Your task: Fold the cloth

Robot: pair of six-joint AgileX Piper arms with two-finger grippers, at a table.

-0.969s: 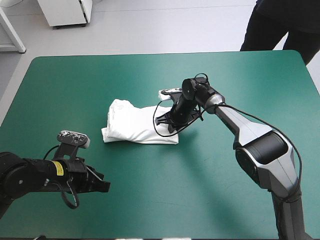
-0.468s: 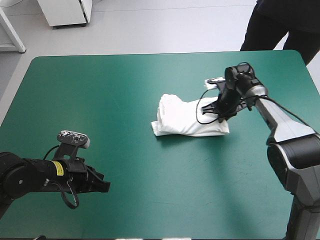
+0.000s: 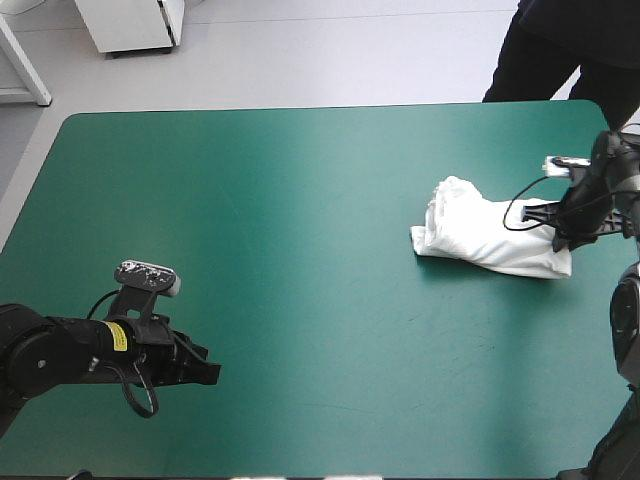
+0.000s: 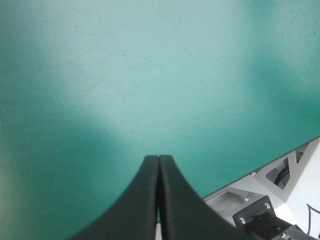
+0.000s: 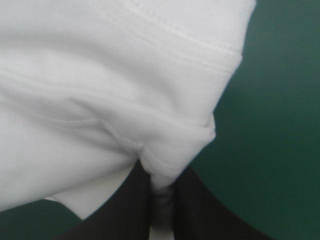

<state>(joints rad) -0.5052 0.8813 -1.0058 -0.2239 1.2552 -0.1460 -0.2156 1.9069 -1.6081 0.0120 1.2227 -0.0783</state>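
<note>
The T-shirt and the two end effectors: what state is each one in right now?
T-shirt: folded bundle, lying on the table near its right edge.
Right end effector: shut on the T-shirt's end.
Left end effector: shut, holding nothing, over bare table.

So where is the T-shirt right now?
In the high view the folded T-shirt lies on the table's right side, close to its right edge, its right end pinched in the right gripper, far from the left gripper.
</note>
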